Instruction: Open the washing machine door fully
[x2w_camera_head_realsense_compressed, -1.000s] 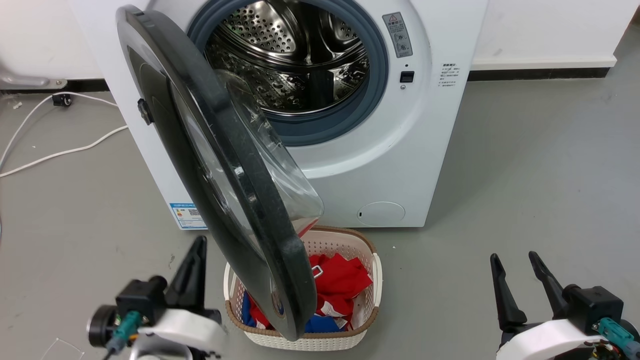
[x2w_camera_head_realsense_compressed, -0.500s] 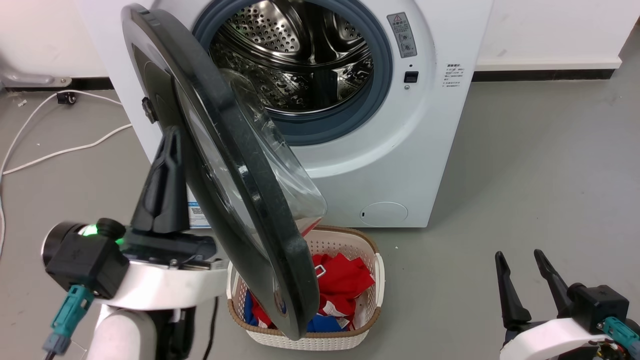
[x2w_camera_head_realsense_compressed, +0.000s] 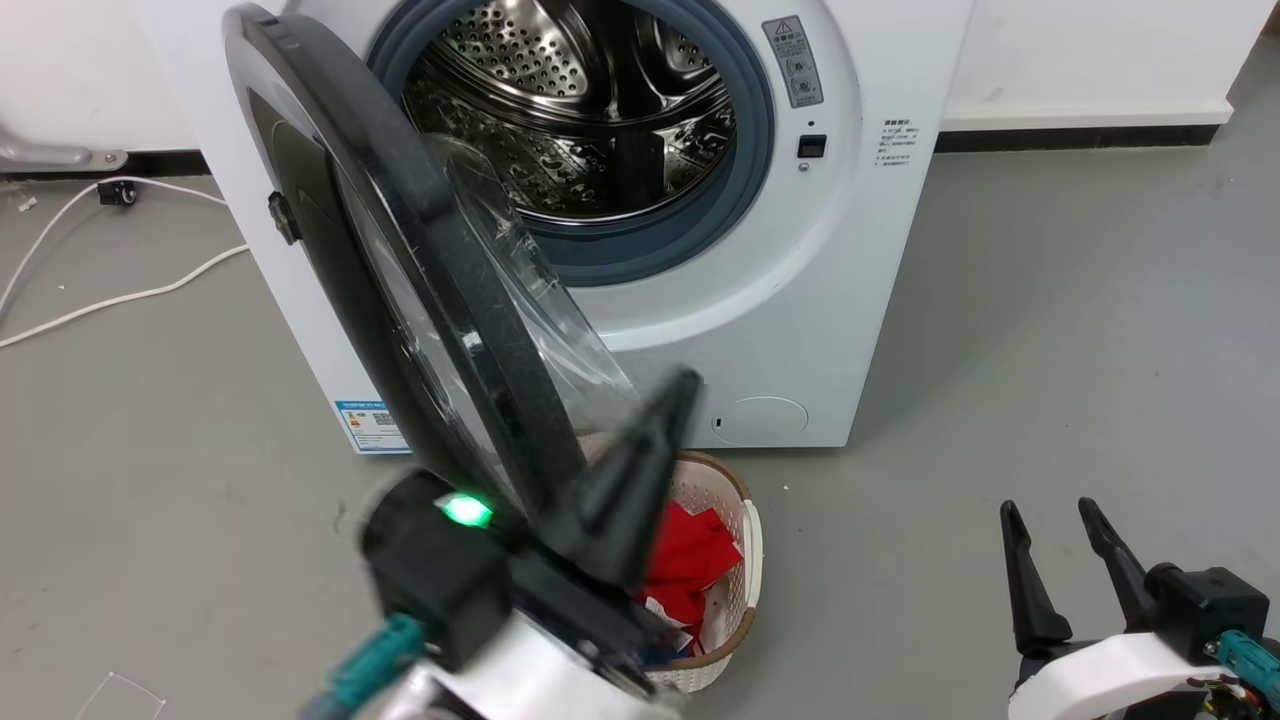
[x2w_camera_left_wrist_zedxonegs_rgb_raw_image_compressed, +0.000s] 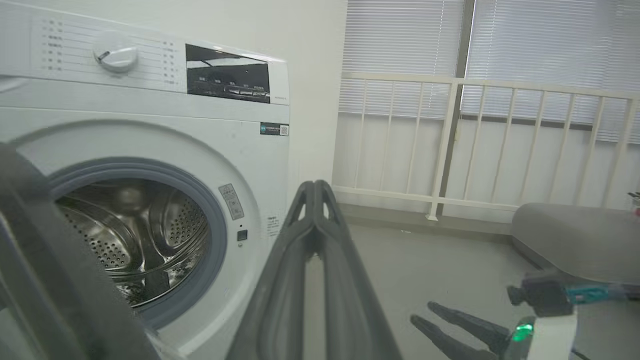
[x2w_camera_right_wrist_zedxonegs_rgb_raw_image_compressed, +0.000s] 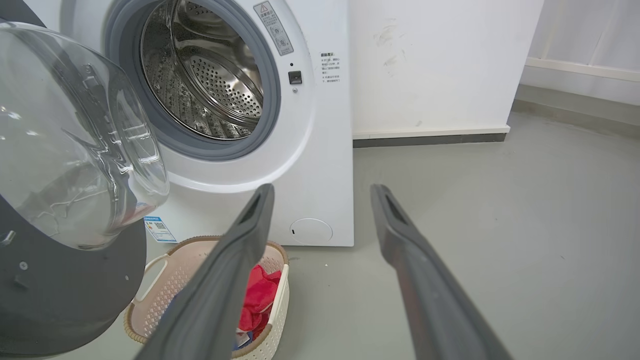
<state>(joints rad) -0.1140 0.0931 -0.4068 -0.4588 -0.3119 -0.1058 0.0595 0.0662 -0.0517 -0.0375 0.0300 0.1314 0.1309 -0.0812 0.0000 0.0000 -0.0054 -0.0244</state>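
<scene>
Washing machine door, one only, stands about half open, swung out to the left of the one white washing machine, its near edge by a single pale basket of red cloth on the grey floor. Two tools show: the left tool, fingers pressed together on nothing, is raised just right of the door's near edge, contact unclear, while the right tool hangs parted and empty at the near right. White cable lies on the floor at the left, by a white wall.
</scene>
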